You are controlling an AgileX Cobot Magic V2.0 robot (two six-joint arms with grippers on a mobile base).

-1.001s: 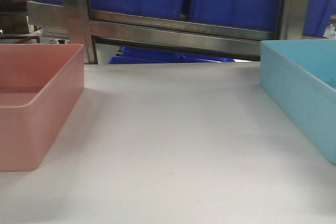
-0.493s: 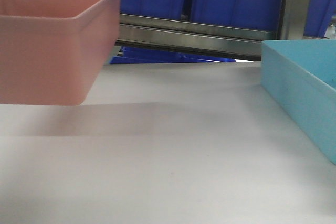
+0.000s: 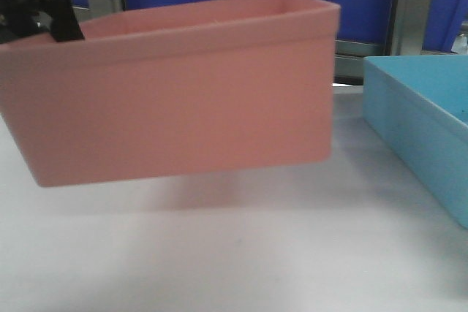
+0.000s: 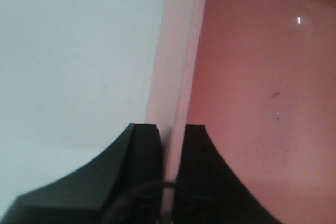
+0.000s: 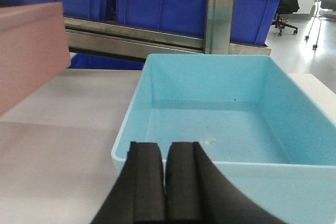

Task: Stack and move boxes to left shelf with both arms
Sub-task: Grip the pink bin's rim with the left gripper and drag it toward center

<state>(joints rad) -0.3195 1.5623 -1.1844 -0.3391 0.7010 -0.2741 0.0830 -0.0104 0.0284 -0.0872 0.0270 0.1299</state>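
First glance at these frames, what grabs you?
The salmon pink tub fills the front view, hanging tilted above the white table, with the left gripper clamped over its wall at the left end. The light blue tub sits empty on the table to the right, the right gripper shut just short of its near rim.

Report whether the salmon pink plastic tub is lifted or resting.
Lifted: white table shows under the salmon pink plastic tub; left gripper clamps its rim.

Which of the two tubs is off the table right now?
The pink tub, hanging tilted above the table with the left end effector clamped on its wall; the light blue tub sits on the table.
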